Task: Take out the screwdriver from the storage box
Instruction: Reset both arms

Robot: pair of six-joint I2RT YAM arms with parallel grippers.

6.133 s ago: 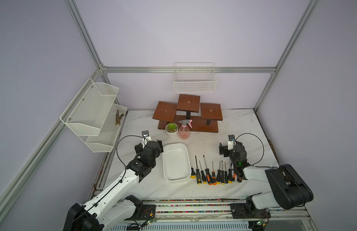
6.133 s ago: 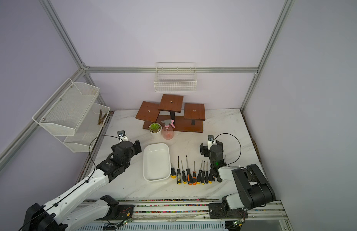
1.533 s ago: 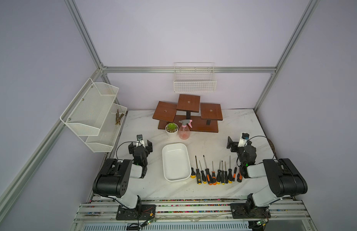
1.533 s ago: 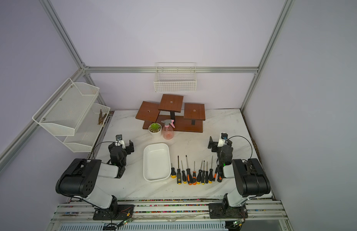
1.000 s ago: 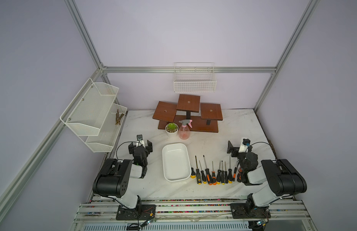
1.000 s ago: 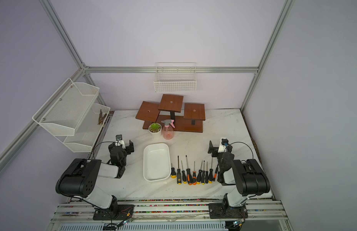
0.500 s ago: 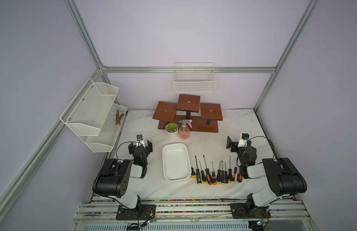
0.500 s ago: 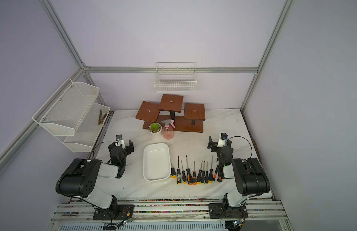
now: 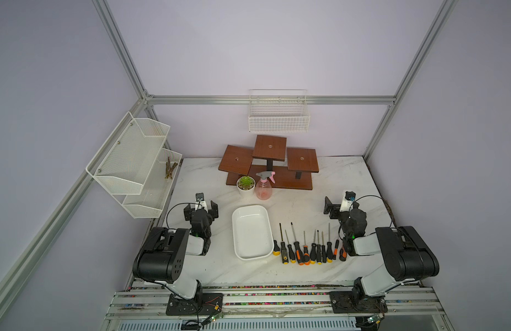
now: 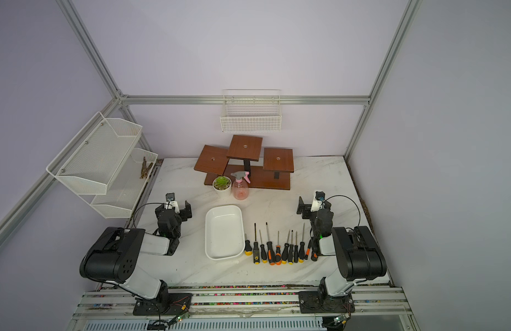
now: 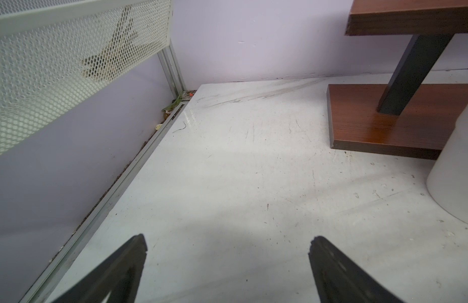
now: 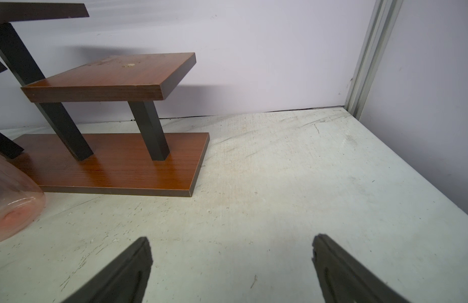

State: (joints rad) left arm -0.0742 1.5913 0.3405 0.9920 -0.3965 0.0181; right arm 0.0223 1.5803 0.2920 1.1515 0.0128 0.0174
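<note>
The white storage box (image 9: 239, 222) (image 10: 211, 226) sits mid-table, its inside bare and white in both top views. Several screwdrivers (image 9: 297, 251) (image 10: 270, 253) with black, orange and yellow handles lie in a row on the table just right of it. My left gripper (image 9: 200, 210) (image 10: 174, 212) (image 11: 227, 246) rests left of the box, open, with only bare table between its fingers. To the right of the row my right gripper (image 9: 341, 207) (image 10: 313, 208) (image 12: 231, 246) is likewise open and holds nothing. Both arms are folded back near their bases.
Behind the box stand a small potted plant (image 9: 245, 183) and a pink spray bottle (image 9: 263, 189) (image 12: 9, 210), in front of a tiered wooden stand (image 9: 270, 163) (image 11: 385, 118) (image 12: 109, 162). A wire basket (image 9: 278, 120) hangs on the back wall. Mesh shelves (image 9: 134, 166) jut from the left wall.
Since the earliest frames both arms have folded back toward their bases. Within the last second the right wrist shifted slightly toward the back. The left arm has stayed still in that last second.
</note>
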